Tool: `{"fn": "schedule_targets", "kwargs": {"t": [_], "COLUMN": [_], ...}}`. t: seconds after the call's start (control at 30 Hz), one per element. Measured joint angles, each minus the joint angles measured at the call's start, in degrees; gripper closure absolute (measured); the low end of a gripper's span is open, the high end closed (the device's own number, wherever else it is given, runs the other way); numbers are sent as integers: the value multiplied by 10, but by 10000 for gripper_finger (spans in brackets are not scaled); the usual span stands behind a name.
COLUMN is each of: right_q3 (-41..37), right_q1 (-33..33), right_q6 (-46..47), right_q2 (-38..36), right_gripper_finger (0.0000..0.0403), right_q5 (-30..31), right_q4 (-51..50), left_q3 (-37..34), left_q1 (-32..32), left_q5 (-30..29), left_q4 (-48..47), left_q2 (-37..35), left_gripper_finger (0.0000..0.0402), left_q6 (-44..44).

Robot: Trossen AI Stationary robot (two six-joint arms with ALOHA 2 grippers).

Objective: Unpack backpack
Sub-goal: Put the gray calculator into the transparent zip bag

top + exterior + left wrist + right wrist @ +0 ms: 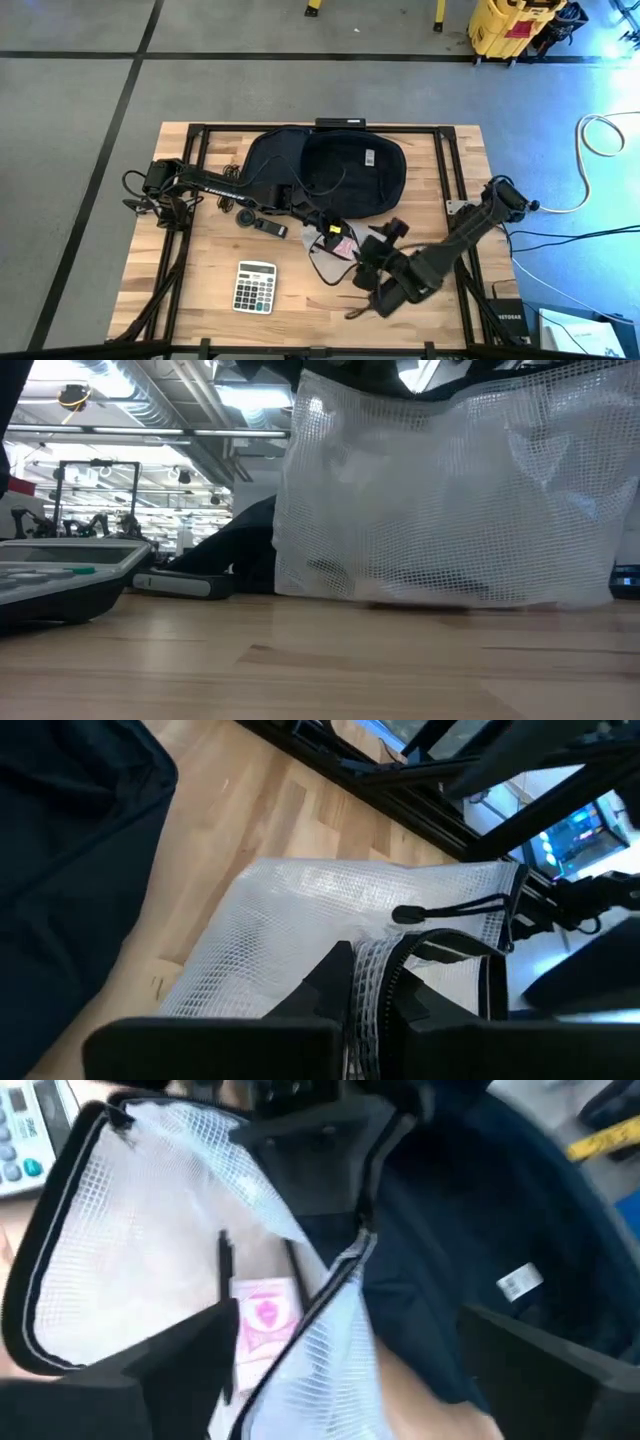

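A grey concrete floor with dark tape lines surrounds the light wooden counter [200,310], and a yellow cart [508,25] stands beyond its far edge. The backpack [330,170] lies open at the far middle of the counter, dark navy with a small white label showing inside it. The left gripper [372,982] is just in front of the backpack's near edge, its fingers [330,982] closed tight on the edge of a white mesh pouch [330,910]; the netting is pinched between the two dark tips, and a black zipper cord runs along the pouch just past them. The right gripper [355,1370] sits on the near side of that same pouch, its fingers [175,1350] spread wide with nothing clamped; the pouch's black-trimmed mouth lies between and ahead of them, and a pink and white card [264,1316] shows through the mesh between the two tips. The backpack's dark fabric lies just beyond the right-hand finger in that view. To the left of both grippers, a grey calculator [256,286] rests near the counter's front, and a small dark flat device [262,222] lies between it and the backpack, close to the left arm
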Motion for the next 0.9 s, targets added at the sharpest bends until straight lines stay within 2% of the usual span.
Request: {"fn": "schedule_targets", "kwargs": {"t": [0.13, 0.2, 0.37, 0.5, 0.63, 0.77, 0.9], "right_q3": [0, 0, 0, -3, -12, -26, -51], "right_q1": [-31, -50, -82, -99, -102, -105, -105], "right_q6": [-10, -15, -28, -22, -14, -15, -13], "right_q2": [-3, -3, -10, -12, -12, -12, -11], "right_gripper_finger": [40, 50, 75, 89, 108, 145, 211], "right_q5": [-43, -80, -117, -162, -182, -189, -184], "right_q4": [10, 20, 56, 37, 36, 56, 59], "left_q3": [0, 0, 0, 0, 0, 0, 0], "left_q1": [-4, -6, -7, -7, -7, -7, -7], "left_q5": [-11, -17, -26, -26, -22, -6, 8], "left_q4": [-1, -2, -2, -2, -2, -2, -3], "left_q2": [0, 0, 0, 0, 0, 0, 0], "left_gripper_finger": [402, 402, 402, 402, 402, 402, 402], "left_q6": [27, 35, 61, 75, 80, 82, 93]}}
